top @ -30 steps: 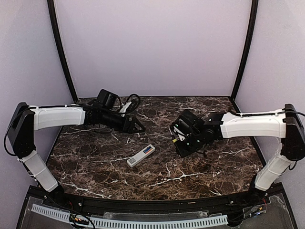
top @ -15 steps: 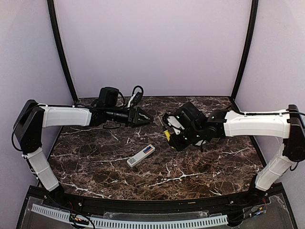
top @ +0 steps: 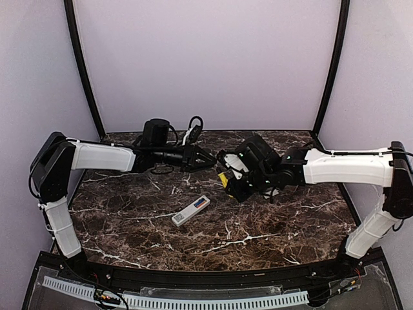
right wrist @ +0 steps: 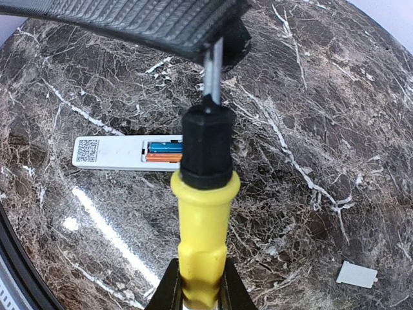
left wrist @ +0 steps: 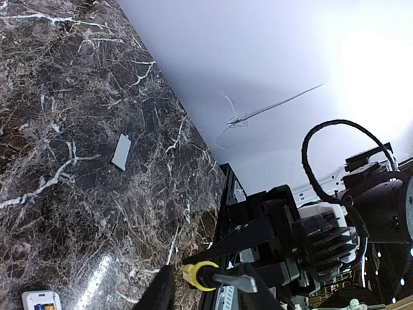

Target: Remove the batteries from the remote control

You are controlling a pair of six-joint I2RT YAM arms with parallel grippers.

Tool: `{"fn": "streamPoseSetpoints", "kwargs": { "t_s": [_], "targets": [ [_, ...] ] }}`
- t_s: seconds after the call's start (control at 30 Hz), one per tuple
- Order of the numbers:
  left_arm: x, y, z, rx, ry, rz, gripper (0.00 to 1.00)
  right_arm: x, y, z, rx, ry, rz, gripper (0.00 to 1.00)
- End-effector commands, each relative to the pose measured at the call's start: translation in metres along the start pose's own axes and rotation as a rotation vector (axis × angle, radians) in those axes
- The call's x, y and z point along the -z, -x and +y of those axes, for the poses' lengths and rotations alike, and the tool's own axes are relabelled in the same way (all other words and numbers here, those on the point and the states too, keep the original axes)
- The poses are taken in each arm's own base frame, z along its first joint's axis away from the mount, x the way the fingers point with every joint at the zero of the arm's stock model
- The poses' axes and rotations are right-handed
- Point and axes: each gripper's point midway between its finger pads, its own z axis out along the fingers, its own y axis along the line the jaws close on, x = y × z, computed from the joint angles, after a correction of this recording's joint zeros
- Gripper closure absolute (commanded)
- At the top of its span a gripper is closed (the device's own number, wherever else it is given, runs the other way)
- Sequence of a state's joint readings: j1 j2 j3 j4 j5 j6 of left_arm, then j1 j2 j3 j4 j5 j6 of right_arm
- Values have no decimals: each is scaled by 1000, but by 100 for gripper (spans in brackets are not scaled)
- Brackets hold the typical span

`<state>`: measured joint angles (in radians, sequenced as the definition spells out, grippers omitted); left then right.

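Right end effector (right wrist: 199,294) clamps screwdriver (right wrist: 201,213); left end effector (top: 208,159) unclear. Batteries (right wrist: 164,151) in remote control (right wrist: 110,153) clearest from right wrist.

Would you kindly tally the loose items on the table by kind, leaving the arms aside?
remote control: 1
cover: 1
Total: 2

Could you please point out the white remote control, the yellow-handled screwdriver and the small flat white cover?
slim white remote control (right wrist: 119,154), right wrist view, on its white body.
yellow-handled screwdriver (right wrist: 203,239), right wrist view, mid handle.
small flat white rectangular cover (right wrist: 357,274), right wrist view, its centre.
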<state>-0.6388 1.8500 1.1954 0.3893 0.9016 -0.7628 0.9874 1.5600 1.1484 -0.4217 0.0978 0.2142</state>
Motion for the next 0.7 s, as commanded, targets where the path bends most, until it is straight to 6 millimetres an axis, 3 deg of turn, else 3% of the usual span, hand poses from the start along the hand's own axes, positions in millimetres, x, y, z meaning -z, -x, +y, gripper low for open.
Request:
{"fn": "streamPoseSetpoints", "kwargs": {
  "t_s": [0.0, 0.1, 0.23, 0.33, 0.5, 0.57, 0.67],
  "targets": [
    [-5, 10, -12, -17, -34, -10, 72, 11, 25, 4, 17, 19, -76, 100],
    [-8, 11, -11, -11, -41, -8, 83, 9, 26, 4, 20, 13, -75, 100],
    [-11, 12, -10, 2, -55, -10, 87, 6, 27, 3, 25, 2, -65, 100],
    [-12, 13, -12, 16, -74, -7, 84, 3, 28, 3, 31, -8, -57, 100],
    [-13, 13, -13, 13, -72, -2, 64, 1, 30, 0, 39, -25, -55, 100],
    [-12, 13, -12, 11, -69, -1, 61, 0, 30, 1, 42, -25, -53, 100],
    [-11, 12, -11, 11, -58, -3, 69, 0, 30, 1, 44, -23, -52, 100]
  ]
}}
